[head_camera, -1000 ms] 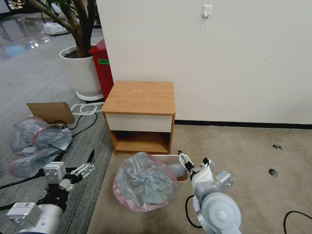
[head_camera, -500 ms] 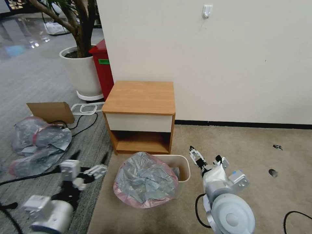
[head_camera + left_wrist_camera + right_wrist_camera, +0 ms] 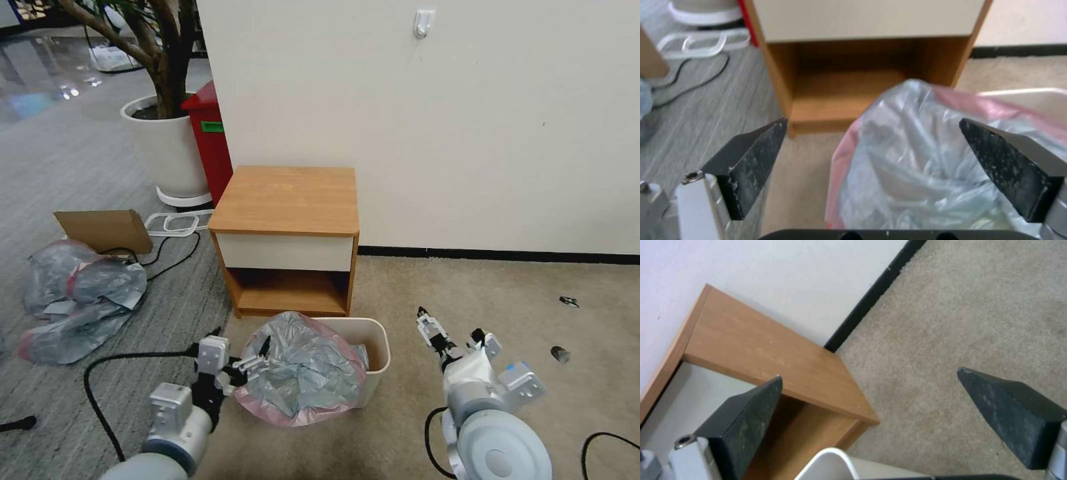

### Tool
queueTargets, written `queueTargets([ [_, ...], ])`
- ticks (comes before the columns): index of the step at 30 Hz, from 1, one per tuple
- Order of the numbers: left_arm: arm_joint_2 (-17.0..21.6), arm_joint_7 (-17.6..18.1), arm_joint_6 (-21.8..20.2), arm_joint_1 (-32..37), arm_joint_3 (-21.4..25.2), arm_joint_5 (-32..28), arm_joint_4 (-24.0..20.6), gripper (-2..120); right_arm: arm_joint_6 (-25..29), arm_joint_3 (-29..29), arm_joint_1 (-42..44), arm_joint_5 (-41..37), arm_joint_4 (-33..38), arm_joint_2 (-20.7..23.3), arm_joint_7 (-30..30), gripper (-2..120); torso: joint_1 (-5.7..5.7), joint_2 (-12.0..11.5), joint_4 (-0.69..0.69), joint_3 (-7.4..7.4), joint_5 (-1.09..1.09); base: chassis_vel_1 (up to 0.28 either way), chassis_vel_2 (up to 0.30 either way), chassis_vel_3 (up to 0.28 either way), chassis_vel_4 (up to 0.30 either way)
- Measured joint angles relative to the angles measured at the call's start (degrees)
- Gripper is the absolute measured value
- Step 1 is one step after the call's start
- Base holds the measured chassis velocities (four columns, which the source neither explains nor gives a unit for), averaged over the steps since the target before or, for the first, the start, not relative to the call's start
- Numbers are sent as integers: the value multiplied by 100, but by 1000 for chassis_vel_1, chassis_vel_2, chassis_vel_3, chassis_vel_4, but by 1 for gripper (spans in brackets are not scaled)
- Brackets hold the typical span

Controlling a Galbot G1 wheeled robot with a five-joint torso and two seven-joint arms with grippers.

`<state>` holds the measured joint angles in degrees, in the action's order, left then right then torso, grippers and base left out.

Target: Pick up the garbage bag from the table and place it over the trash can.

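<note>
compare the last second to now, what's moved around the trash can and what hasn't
The left claw swung in from over the grey floor to the garbage bag's left edge, open. The right claw, open, pulled out of the trash can's far right corner and back over the carpet. The bag remains draped over the bin's left side; the table and bin haven't moved.

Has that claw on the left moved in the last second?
Yes. The left gripper swung rightward from the grey floor to the garbage bag on the trash can.
</note>
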<state>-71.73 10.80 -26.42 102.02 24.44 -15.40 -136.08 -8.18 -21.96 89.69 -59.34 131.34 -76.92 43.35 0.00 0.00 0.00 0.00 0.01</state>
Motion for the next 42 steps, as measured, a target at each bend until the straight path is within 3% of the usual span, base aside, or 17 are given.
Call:
queueTargets([
  [10, -82, 315, -220, -302, -138, -182, 508, 86, 65, -72, 42, -3, -71, -12, -8, 100, 0, 0, -1, 0, 0, 0, 0, 0, 0],
  [24, -183, 395, -231, -641, -587, -214, 1055, 87, 282, -81, 24, -122, -85, 38, 8, 100, 0, 0, -1, 0, -1, 0, 0, 0, 0],
  [42, 20, 471, -229, -1516, -1049, -374, 1678, 87, 330, 11, -5, 3, -189, 9, 28, 100, 0, 0, -1, 0, -1, 0, 0, 0, 0],
])
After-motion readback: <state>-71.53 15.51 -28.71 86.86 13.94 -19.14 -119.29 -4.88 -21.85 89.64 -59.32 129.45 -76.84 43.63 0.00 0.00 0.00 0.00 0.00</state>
